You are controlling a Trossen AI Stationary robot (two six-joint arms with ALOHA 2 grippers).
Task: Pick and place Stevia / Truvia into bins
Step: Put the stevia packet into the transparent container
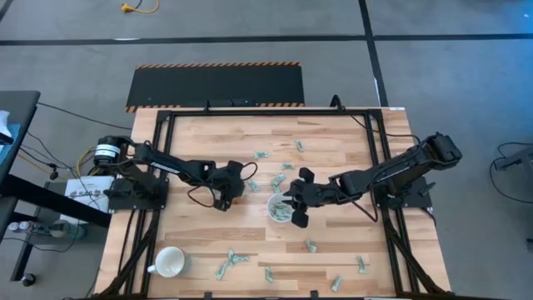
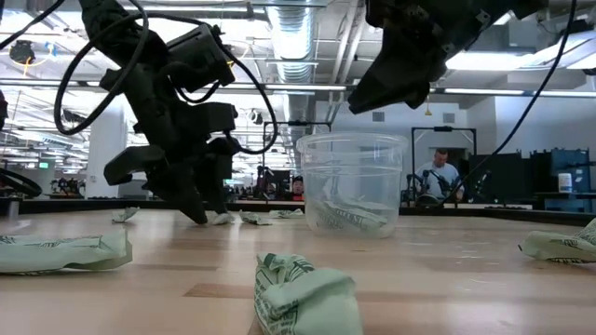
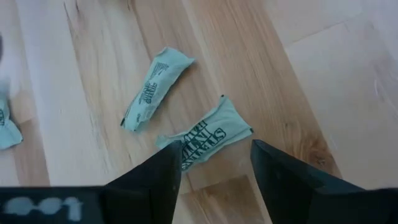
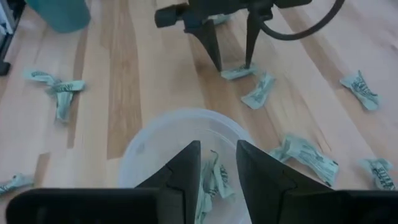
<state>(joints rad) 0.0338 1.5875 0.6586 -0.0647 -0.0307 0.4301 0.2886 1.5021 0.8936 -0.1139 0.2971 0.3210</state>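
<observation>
The big wooden table [image 1: 200,242] has green packets scattered about, with the clear cup [image 2: 351,184] in the middle already holding a few. The left gripper [image 3: 214,163] is down low with its fingers wide around one packet [image 3: 205,138], ready to pinch it. The right gripper [image 4: 218,163] hangs over the cup, fingers a little apart and empty, maybe from dropping one in

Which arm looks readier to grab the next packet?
Probably the left: its open left gripper straddles a sachet on the table, while the right gripper hangs over the cup.

Green-white sachets [image 1: 236,259] scattered around upright clear cup [image 1: 279,208] holding several.
</observation>
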